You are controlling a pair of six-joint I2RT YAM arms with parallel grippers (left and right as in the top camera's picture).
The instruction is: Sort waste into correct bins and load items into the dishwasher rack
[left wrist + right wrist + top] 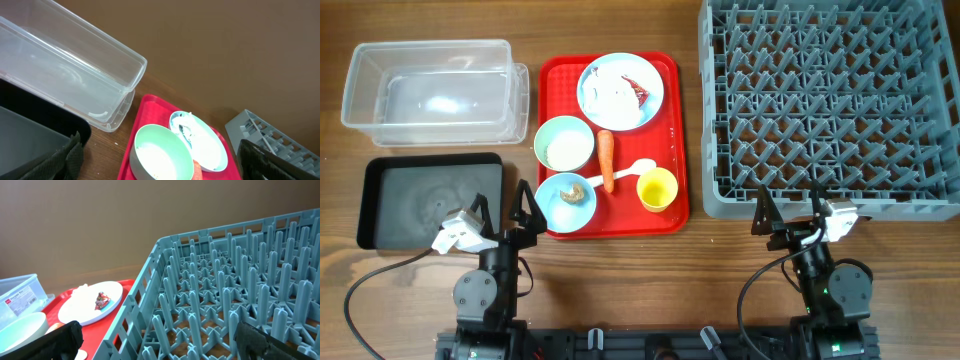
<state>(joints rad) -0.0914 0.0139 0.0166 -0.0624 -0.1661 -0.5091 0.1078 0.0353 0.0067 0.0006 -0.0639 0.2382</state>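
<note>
Wooden table bears a large grey plastic grid rack; right fingers beside it, left fingers well apart, both spread wide, empty.

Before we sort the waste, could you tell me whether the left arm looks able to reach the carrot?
Probably yes: the left gripper is open and empty, and the carrot lies uncovered on the red tray, with the light blue bowl close beside it.

Legible text: none can be read | only marking: a white label with red print is spotted on the clear tub | place: worktop's far left corner | print too small to be read
</note>
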